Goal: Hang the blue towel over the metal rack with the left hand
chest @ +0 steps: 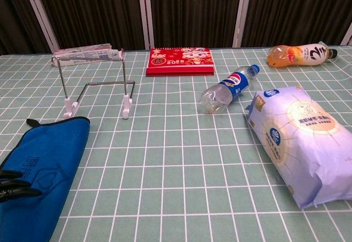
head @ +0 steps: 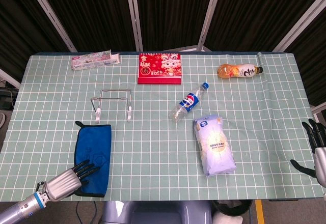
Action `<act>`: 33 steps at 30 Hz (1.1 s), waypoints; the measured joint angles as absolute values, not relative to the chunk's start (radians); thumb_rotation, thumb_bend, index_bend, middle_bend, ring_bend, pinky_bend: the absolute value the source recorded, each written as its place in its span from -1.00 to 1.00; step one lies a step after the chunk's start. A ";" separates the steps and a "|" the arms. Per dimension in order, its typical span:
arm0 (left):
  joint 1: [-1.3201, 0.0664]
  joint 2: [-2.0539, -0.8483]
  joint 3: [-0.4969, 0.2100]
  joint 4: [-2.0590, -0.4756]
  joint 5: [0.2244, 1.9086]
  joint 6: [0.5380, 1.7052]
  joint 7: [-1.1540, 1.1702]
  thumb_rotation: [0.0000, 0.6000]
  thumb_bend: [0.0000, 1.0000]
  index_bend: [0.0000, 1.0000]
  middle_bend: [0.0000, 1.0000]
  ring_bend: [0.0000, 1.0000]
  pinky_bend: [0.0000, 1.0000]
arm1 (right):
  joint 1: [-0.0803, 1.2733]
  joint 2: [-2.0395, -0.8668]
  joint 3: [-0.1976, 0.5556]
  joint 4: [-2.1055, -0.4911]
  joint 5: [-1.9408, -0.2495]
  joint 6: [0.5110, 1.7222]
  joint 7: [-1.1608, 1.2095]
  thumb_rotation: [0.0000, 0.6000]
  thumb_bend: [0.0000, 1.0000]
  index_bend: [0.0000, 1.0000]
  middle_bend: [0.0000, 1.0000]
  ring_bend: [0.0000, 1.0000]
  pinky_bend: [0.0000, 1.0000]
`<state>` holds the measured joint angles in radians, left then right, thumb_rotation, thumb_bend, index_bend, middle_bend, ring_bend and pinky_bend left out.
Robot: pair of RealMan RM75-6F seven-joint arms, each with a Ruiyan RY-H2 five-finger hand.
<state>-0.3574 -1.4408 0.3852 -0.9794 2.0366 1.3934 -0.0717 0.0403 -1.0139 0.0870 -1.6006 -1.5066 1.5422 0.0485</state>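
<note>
- The left hand (head: 71, 177) lies at the table's near-left edge, its dark fingers (chest: 16, 184) stretched flat on the towel's near left part; nothing is gripped, and they lie loosely apart.
- The blue towel (head: 94, 155) lies flat on the green checked table (head: 153, 132), a dark-edged rectangle with a faint printed emblem and a small loop at its far left corner. It sits at about 1 o'clock from the left hand, under its fingertips.
- In the chest view the towel's near end and most of the hand are cut off by the frame.
- The metal rack (head: 113, 103) stands upright at 12 o'clock from the towel, near it but apart, on white feet.
- Further right lie a red calendar (head: 159, 68), a clear bottle (head: 188, 102) on its side and a white packet (head: 215, 143).
- The right hand (head: 316, 150) is at the table's right edge, partly cut off, fingers apart and holding nothing.
</note>
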 measured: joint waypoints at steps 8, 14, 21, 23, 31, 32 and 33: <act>-0.356 -1.438 0.386 -0.983 2.035 1.396 -0.073 1.00 -0.02 0.12 -1.00 -1.00 -1.00 | 0.040 -1.013 0.087 -1.601 -1.508 1.543 0.048 1.00 -1.00 -1.00 -1.00 -1.00 -1.00; -0.355 -1.439 0.387 -0.981 2.034 1.398 -0.077 1.00 0.02 0.21 -1.00 -1.00 -1.00 | 0.039 -1.013 0.086 -1.601 -1.509 1.544 0.050 1.00 -1.00 -1.00 -1.00 -1.00 -1.00; -0.352 -1.430 0.392 -0.987 2.034 1.399 -0.077 1.00 0.05 0.24 -1.00 -1.00 -1.00 | 0.039 -1.012 0.087 -1.602 -1.509 1.546 0.049 1.00 -1.00 -1.00 -1.00 -1.00 -1.00; -0.349 -1.423 0.395 -0.989 2.032 1.399 -0.078 1.00 0.05 0.24 -1.00 -1.00 -1.00 | 0.039 -1.012 0.087 -1.603 -1.509 1.545 0.049 1.00 -1.00 -0.99 -1.00 -1.00 -1.00; -0.340 -1.419 0.401 -0.981 2.030 1.400 -0.083 1.00 0.05 0.24 -1.00 -1.00 -1.00 | 0.040 -1.012 0.086 -1.606 -1.509 1.542 0.043 1.00 -1.00 -0.97 -1.00 -1.00 -1.00; -0.339 -1.420 0.401 -0.979 2.029 1.398 -0.083 1.00 0.05 0.24 -1.00 -1.00 -1.00 | 0.039 -1.012 0.086 -1.606 -1.508 1.542 0.043 1.00 -1.00 -0.96 -1.00 -1.00 -1.00; -0.338 -1.421 0.402 -0.978 2.029 1.397 -0.086 1.00 0.05 0.24 -1.00 -1.00 -1.00 | 0.039 -1.012 0.086 -1.606 -1.508 1.543 0.042 1.00 -1.00 -0.96 -1.00 -1.00 -1.00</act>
